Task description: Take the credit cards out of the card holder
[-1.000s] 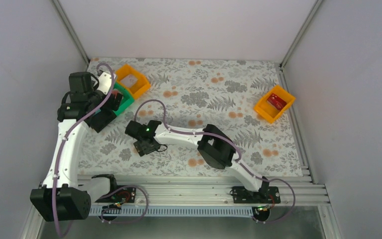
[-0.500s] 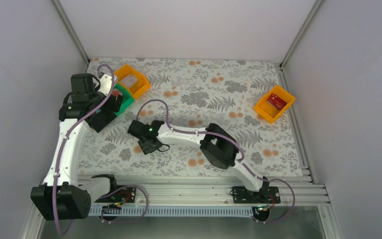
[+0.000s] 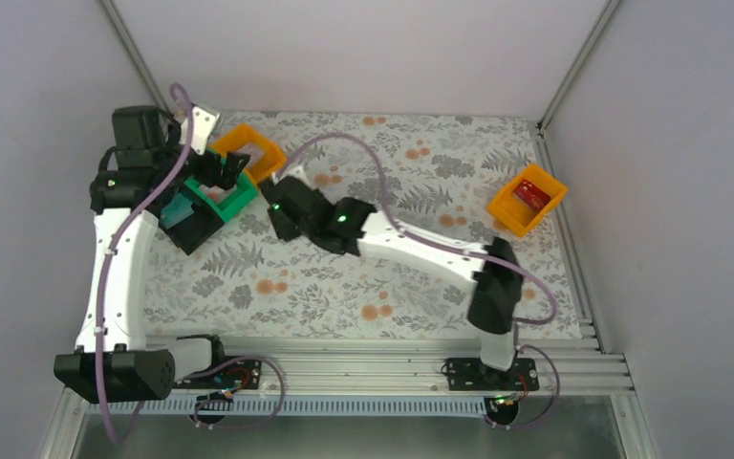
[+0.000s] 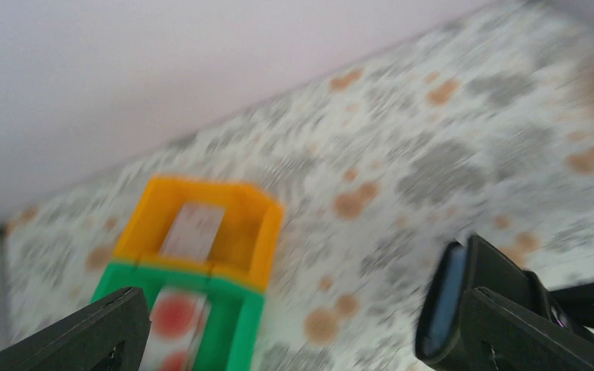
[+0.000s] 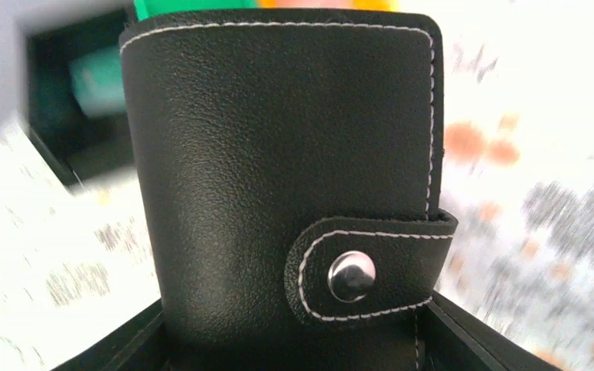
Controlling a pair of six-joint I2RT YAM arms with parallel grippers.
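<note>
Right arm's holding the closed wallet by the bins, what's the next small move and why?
Probably lift the card holder up to the open left pincer: the right pincer holds it snapped shut, while a teal card lies in the black bin and a red card in the right orange bin.

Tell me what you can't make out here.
Inside of the card holder: right wrist view, it is snapped shut.
White, red-spotted thing in the green bin: left wrist view, blurred and cut by the bottom edge.
Print on the red card: top view, too small.

Two orange bins (image 3: pixel 272 164) (image 3: pixel 516 225); green bin (image 3: pixel 239 199), black bin (image 3: pixel 191 234), card holder (image 5: pixel 278 178): one each.
</note>
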